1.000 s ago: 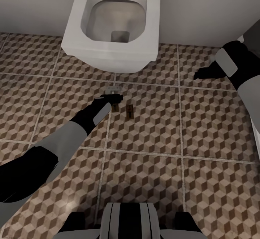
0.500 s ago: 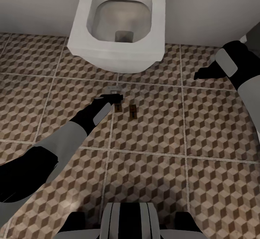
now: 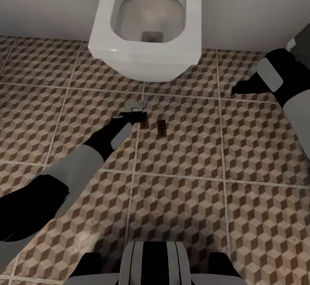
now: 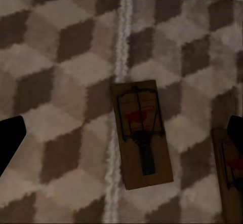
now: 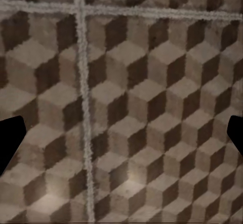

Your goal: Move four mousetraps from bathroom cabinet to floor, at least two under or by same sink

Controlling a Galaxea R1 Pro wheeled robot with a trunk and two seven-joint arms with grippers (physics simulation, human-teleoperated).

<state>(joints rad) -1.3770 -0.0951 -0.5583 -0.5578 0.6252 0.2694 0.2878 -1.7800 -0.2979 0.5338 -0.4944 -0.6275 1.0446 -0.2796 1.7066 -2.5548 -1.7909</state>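
Two mousetraps lie flat on the bathroom floor (image 3: 258,147) in front of the toilet (image 3: 148,27). The nearer mousetrap (image 4: 142,133) sits directly beneath the left pincer (image 3: 138,115), between its two spread fingertips and apart from both; it lies across a pale grout line. The second mousetrap (image 3: 162,127) lies just beside it on the pincer's far side, parallel and not touching.

The left pincer is open and holds nothing, so the trap under it reads as released onto the tiles. The right pincer (image 3: 241,88) hangs well off to the other side over bare tiles, also open and empty.

Against the earlier head pictures, the whole scene has slid: the toilet and both traps now sit further right and higher, while the arms hold the same places in the picture. That is the camera and body moving, not the traps. The traps keep their spacing to each other and to the grout lines.

For the task, two traps look placed on the patterned floor. No sink can be seen here, so whether they count as next to one cannot be judged. Two more would still have to come from the cabinet.
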